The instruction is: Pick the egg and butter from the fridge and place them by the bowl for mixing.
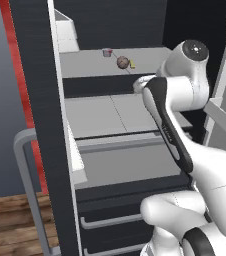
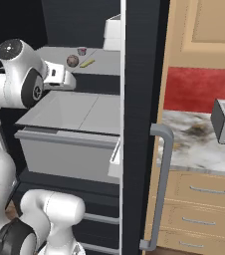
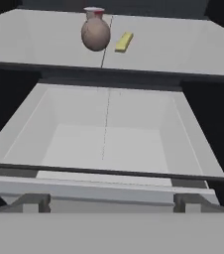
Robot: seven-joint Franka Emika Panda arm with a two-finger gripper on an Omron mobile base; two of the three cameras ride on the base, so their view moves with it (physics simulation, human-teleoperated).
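Arm (image 1: 172,130) bent forward, wrist level, jaws wide apart, empty.

Light grey inner fridge shelf (image 3: 183,49), flat and wide. Resting on it, toward the back: small brownish-tan mottled round egg (image 3: 95,33), thin pale-yellow butter stick (image 3: 124,41) just beside the egg, apart from it, and small grey cup-like thing with a red patch (image 3: 93,12) right behind the egg. Below the shelf, a light grey open bin (image 3: 109,144).
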